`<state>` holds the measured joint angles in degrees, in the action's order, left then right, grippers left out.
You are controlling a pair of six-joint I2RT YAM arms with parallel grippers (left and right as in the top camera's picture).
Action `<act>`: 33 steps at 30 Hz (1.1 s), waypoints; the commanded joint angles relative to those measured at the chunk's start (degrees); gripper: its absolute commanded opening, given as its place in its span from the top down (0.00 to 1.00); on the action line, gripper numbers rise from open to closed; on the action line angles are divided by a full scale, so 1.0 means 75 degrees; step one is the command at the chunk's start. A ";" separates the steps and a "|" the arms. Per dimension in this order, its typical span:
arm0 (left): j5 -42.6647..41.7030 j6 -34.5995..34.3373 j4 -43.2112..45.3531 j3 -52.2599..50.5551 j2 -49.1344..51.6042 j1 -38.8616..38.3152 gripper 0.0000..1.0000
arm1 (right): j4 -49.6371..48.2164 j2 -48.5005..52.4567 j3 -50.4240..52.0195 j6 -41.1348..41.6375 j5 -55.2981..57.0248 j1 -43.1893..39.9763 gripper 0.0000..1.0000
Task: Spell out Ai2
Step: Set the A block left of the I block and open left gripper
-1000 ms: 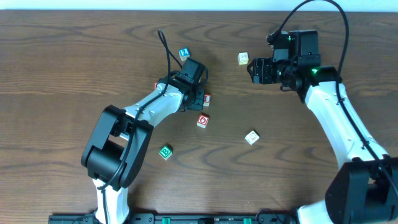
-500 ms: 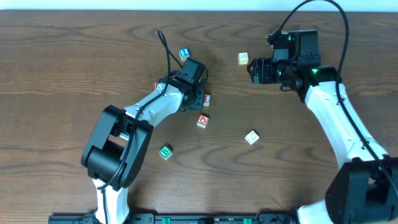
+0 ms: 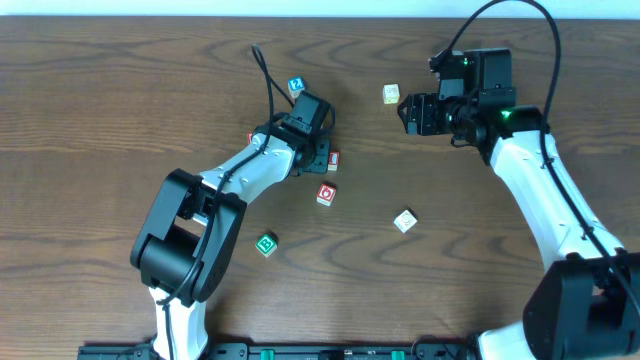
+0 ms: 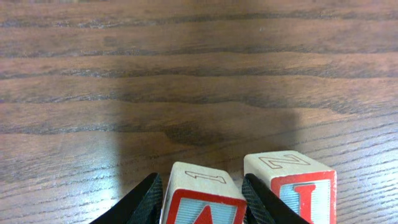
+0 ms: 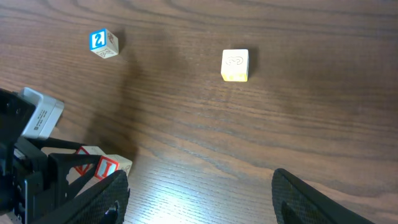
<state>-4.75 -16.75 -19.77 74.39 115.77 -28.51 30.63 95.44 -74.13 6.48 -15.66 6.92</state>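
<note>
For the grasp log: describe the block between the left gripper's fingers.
The block is a pale wooden cube; its front has a red border, light blue field and a cropped red letter, and a 1 is outlined on top. It stands upright on the table between the left gripper's fingers, a second block close beside it.

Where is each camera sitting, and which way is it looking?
Overhead: fixed above the table, looking straight down; both arms show, with the left gripper and right gripper.
Left wrist: on the left arm, low, looking steeply down at the tabletop; its two fingers flank the A cube, with the I cube beside it.
Right wrist: on the right arm, looking down and forward; its open fingers show at the bottom edge.
Shared: right wrist and overhead both see the blue 2 cube and the left gripper.
</note>
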 commanded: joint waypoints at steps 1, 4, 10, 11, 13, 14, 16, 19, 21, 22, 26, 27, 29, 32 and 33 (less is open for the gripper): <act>0.0431 -0.0236 0.0026 0.0119 0.0102 0.0000 0.57 | 0.0006 0.0006 -0.0160 -0.0102 -0.0035 -0.0012 0.27; 0.0498 -0.0230 0.0052 0.0119 0.0102 0.0000 0.57 | 0.0009 0.0006 -0.0160 -0.0102 -0.0038 -0.0003 0.27; 0.0493 -0.0236 0.0198 0.0137 0.0102 0.0000 0.56 | 0.0012 0.0006 -0.0160 -0.0105 -0.0038 0.0032 0.27; 0.0493 -0.0274 0.0198 0.0160 0.0102 -0.0003 0.55 | 0.0012 0.0006 -0.0160 -0.0102 -0.0038 0.0032 0.27; 0.0493 -0.0289 0.0195 0.0254 0.0102 0.0000 0.53 | 0.0012 0.0006 -0.0160 -0.0102 -0.0038 0.0035 0.27; 0.0493 -0.0286 0.0189 0.0315 0.0102 -0.0003 0.53 | 0.0012 0.0006 -0.0160 -0.0102 -0.0038 0.0035 0.27; 0.0513 -0.0283 0.0192 0.0443 0.0102 0.0003 0.52 | 0.0012 0.0006 -0.0160 -0.0105 -0.0038 0.0038 0.27; 0.0898 -0.0277 0.0184 0.0708 0.0102 0.0012 0.52 | 0.0012 0.0006 -0.0160 -0.0105 -0.0038 0.0038 0.27; 0.1303 -0.0233 0.0184 0.0965 0.0102 0.0032 0.51 | 0.0006 0.0006 -0.0160 -0.0105 -0.0041 0.0038 0.27; 0.1448 -0.0166 0.0192 0.1113 0.0102 0.0052 0.50 | 0.0003 0.0006 -0.0160 -0.0105 -0.0041 0.0038 0.27; 0.2224 -0.0166 0.0399 0.1635 0.0102 0.0216 0.44 | -0.0172 0.0006 -0.0160 -0.0105 -0.0152 0.0090 0.27; 0.2311 -0.0166 0.0533 0.1682 0.0102 0.0277 0.44 | -0.0271 0.0006 -0.0160 -0.0108 -0.0178 0.0137 0.26; 0.2317 -0.0175 0.0831 0.1687 0.0102 0.0431 0.43 | -0.0463 0.0006 -0.0160 -0.0108 -0.0172 0.0236 0.26; 0.2282 -0.0440 0.1192 0.1687 0.0111 0.0752 0.43 | -0.0758 0.0009 -0.0160 -0.0111 -0.0166 0.0382 0.26; 0.2203 -0.0504 0.1384 0.1684 0.0125 0.0860 0.41 | -0.0828 0.0009 -0.0160 -0.0108 -0.0169 0.0391 0.26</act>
<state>10.07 -18.63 -11.07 86.19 115.83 -24.12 25.12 95.44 -74.19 6.42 -16.19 9.04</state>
